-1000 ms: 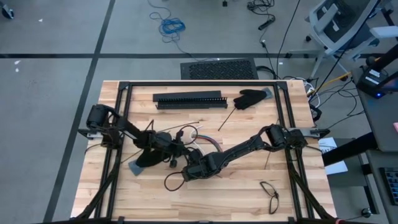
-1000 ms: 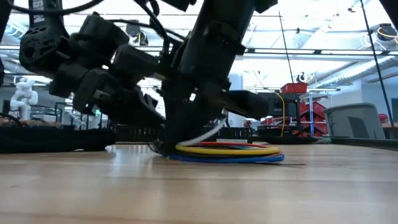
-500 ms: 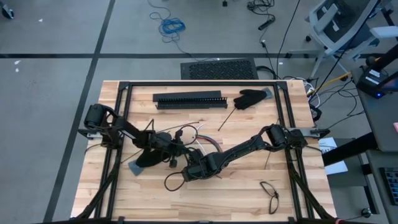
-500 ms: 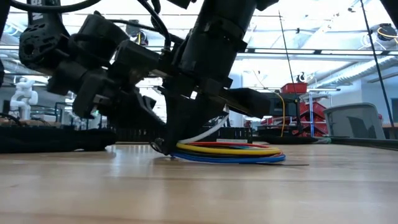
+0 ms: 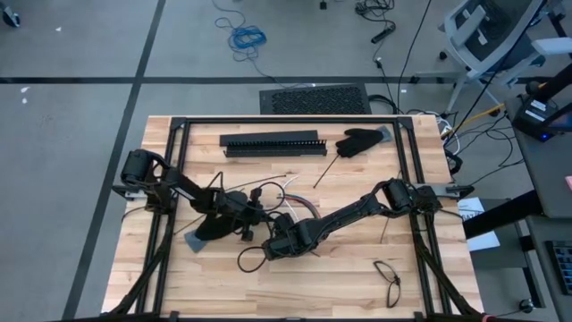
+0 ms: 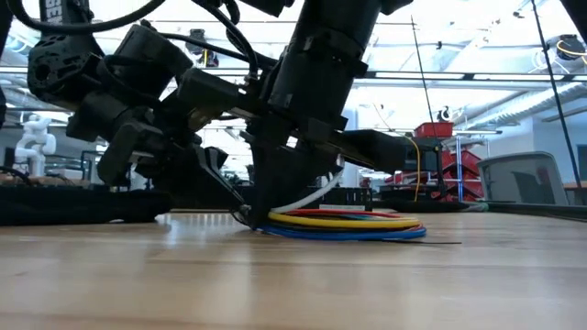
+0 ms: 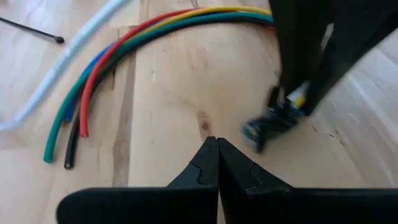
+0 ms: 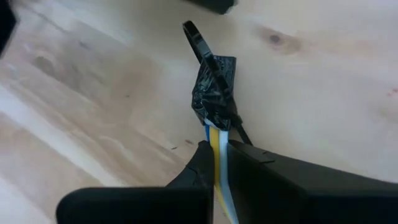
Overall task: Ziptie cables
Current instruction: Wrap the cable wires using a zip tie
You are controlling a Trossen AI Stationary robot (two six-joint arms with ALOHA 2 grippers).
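Observation:
The cables [image 5: 284, 202] are a bundle of yellow, red, green, blue, black and white wires [image 7: 118, 56] curving flat on the wooden table [image 6: 341, 225]. One end is wrapped in black tape [image 8: 214, 93], with a thin black strip loop [image 8: 196, 38] sticking out beyond it. My right gripper [image 8: 217, 155] is shut on the wires just behind that tape, near the table's middle [image 5: 273, 243]. My left gripper [image 7: 217, 146] is shut with nothing in it. It hovers over bare wood a short way left of the right gripper [image 5: 253, 224]. My right gripper pinches the yellow, white and blue wires [image 8: 217, 140] between its two fingers, right behind the taped end. The fingers slant steeply down from above and lie along the wires. The taped end sits at the tabletop, and the rest of the bundle lies on the table behind.
A long black slotted bar [image 5: 273, 143] and a black glove [image 5: 362, 140] lie at the far side. A thin black strip [image 5: 326, 170] lies between them. A black loop [image 5: 253, 260] lies before the right gripper, a dark wire shape [image 5: 387, 279] near right. Black frame rails [image 5: 170, 179] border the table.
My left gripper has tipped a little at the wrist while staying in place beside the right gripper. The right gripper keeps its hold on the wires without moving.

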